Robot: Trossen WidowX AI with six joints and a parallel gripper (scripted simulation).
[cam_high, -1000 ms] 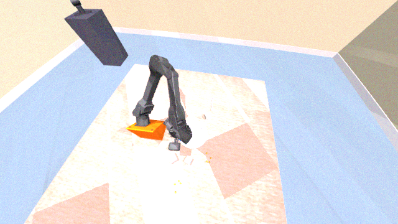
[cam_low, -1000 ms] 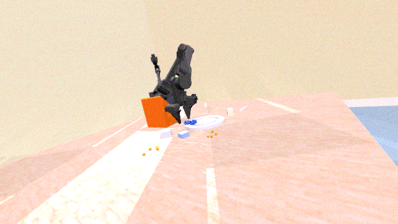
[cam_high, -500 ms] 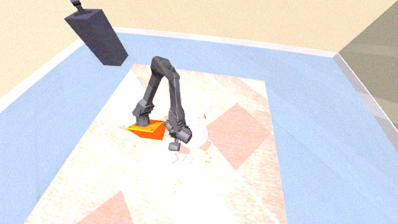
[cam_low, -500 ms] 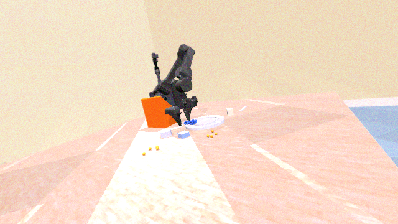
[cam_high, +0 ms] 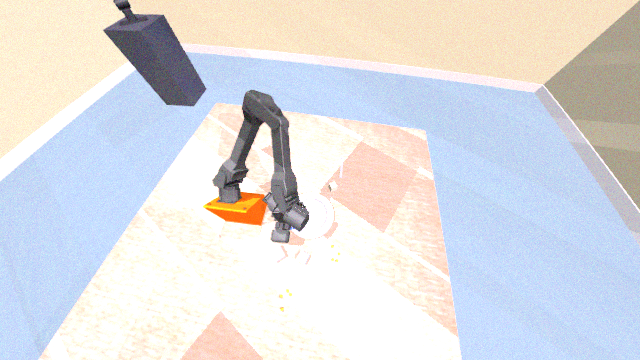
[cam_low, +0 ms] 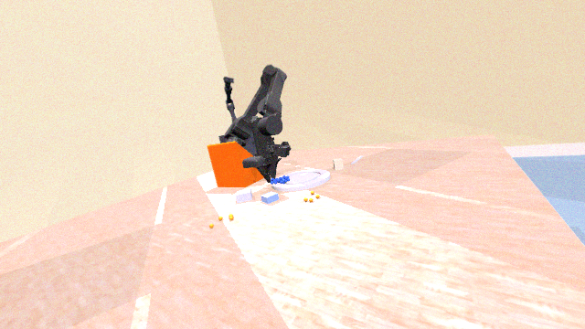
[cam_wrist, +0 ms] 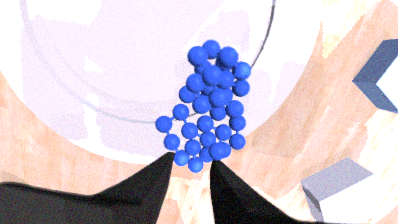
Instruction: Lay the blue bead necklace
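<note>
The blue bead necklace (cam_wrist: 210, 105) (cam_low: 280, 180) lies bunched in a heap across the near rim of the round white bead board (cam_wrist: 100, 60) (cam_low: 313, 175) (cam_high: 325, 216). Part of the heap rests on the board over its groove line, and part hangs off onto the table. My gripper (cam_wrist: 192, 161) (cam_low: 272, 178) (cam_high: 281, 237) is down at table level at the near end of the heap. Its two dark fingers stand close together with the nearest beads pinched between the tips. In the top view the arm hides most of the necklace.
The orange arm base (cam_high: 240, 210) (cam_low: 228, 164) stands to the left of the board. Two pale grey blocks (cam_wrist: 335, 185) (cam_wrist: 375, 75) (cam_low: 270, 197) lie right of the gripper. Small orange beads (cam_low: 312, 197) (cam_low: 220, 218) are scattered in front. A small cube (cam_low: 337, 164) sits beyond the board.
</note>
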